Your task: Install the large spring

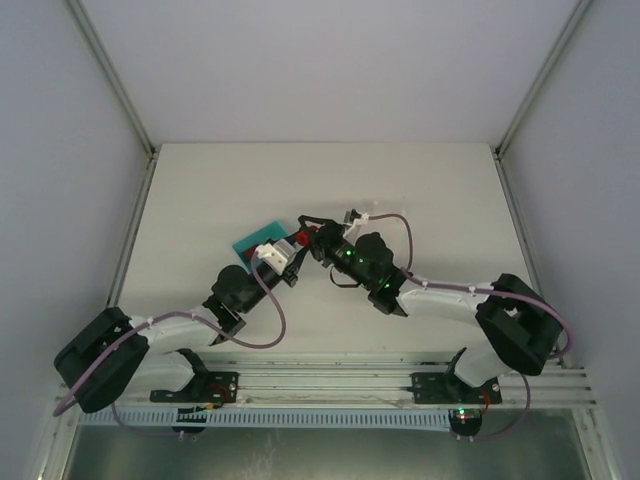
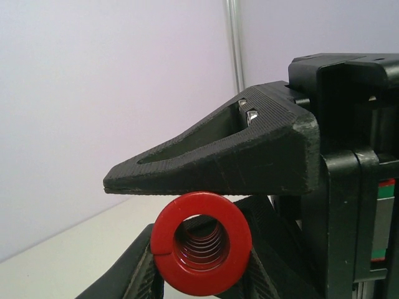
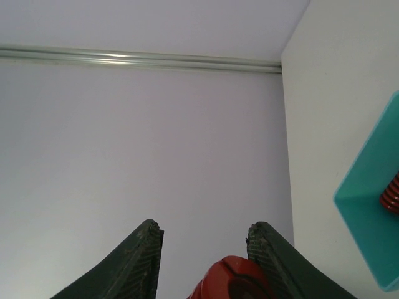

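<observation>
One large spring (image 2: 202, 215), clamped in left gripper (image 1: 287, 253), offered between right gripper (image 3: 204, 229) fingers held apart, presumably for handover.

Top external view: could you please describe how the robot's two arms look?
The left arm and right arm have white links between bulky black joint housings, and a looping purple cable trails along each. Green lights glow near the right wrist. The jaws are black, wedge-shaped and finely ribbed.
</observation>
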Controlling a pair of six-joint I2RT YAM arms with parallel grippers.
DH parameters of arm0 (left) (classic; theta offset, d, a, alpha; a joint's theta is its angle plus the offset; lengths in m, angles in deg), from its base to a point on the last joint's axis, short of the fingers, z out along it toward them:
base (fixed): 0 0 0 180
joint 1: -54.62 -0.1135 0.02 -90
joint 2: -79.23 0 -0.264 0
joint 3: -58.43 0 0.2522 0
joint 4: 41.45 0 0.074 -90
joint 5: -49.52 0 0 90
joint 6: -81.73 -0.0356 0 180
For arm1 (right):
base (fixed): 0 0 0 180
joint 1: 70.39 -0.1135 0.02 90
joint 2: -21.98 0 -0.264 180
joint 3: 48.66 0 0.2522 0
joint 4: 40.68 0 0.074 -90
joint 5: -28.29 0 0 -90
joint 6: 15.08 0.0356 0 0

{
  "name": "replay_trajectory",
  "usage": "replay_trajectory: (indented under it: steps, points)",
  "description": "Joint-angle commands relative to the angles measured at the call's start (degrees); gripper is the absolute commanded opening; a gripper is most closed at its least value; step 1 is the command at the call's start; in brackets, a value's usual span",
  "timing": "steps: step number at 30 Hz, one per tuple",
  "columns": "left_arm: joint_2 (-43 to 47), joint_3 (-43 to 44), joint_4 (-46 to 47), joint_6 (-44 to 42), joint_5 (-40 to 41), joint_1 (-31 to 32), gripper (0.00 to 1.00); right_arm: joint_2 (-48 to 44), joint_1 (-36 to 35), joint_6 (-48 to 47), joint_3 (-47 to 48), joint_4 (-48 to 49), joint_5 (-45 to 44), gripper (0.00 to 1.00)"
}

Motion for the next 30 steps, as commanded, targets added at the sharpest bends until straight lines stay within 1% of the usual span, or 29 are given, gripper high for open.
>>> replay_trajectory:
  steps: [1, 8, 10, 11, 12, 15, 16, 18, 20, 22, 25, 27, 30]
  points:
    - [-0.06, -2.19, 5.40, -1.07, 2.70, -0.22, 0.00, -1.23, -0.22, -2.47, -1.27, 5.63, -3.81, 0.39]
    - [0.25, -3.04, 5.00, -1.73, 4.00, -0.23, 0.00, -1.35, -0.23, -4.68, -1.66, 8.70, -3.97, 0.12]
    - [0.43, -3.53, 5.04, -1.69, 5.13, -0.24, 0.08, -1.46, -0.22, -5.83, -2.12, 9.99, -4.61, 0.04]
    - [0.58, -3.74, 4.92, -1.45, 5.59, -0.22, 0.15, -1.69, -0.18, -6.65, -2.14, 10.05, -4.66, 0.00]
    - [0.75, -3.85, 4.59, -1.16, 5.79, -0.30, 0.22, -2.09, -0.13, -7.61, -2.11, 9.87, -4.69, 0.00]
    - [2.24, -4.40, 2.92, -0.11, 5.82, -0.23, 0.53, -3.67, -0.01, -12.31, -1.51, 7.27, -4.98, 0.00]
    - [2.95, -4.47, 1.96, 0.28, 5.41, -0.27, 0.60, -4.47, 0.09, -13.89, -1.16, 5.80, -5.21, 0.00]
    - [4.72, -4.69, -0.06, 0.92, 4.30, -0.29, 0.69, -5.89, 0.20, -17.58, -1.11, 3.20, -6.23, 0.00]
    - [6.59, -5.02, -2.56, 1.87, 3.66, -0.24, 0.77, -7.36, 0.61, -20.93, -0.86, 0.66, -7.14, 0.00]
    - [8.27, -5.26, -4.64, 2.78, 3.85, -0.30, 0.83, -8.42, 1.32, -25.89, -0.48, -1.90, -7.60, 0.00]
    - [10.71, -4.90, -8.73, 3.50, 4.35, -0.22, 0.87, -9.83, 2.77, -30.30, 0.08, -7.00, -8.28, 0.00]
    - [11.92, -3.90, -11.42, 4.14, 5.05, -0.29, 0.89, -10.33, 3.82, -34.99, 0.12, -8.21, -8.29, 0.00]
    - [13.17, -1.43, -19.04, 5.82, 8.07, -0.31, 0.95, -12.17, 6.05, -42.72, 1.08, -14.23, -8.94, 0.00]
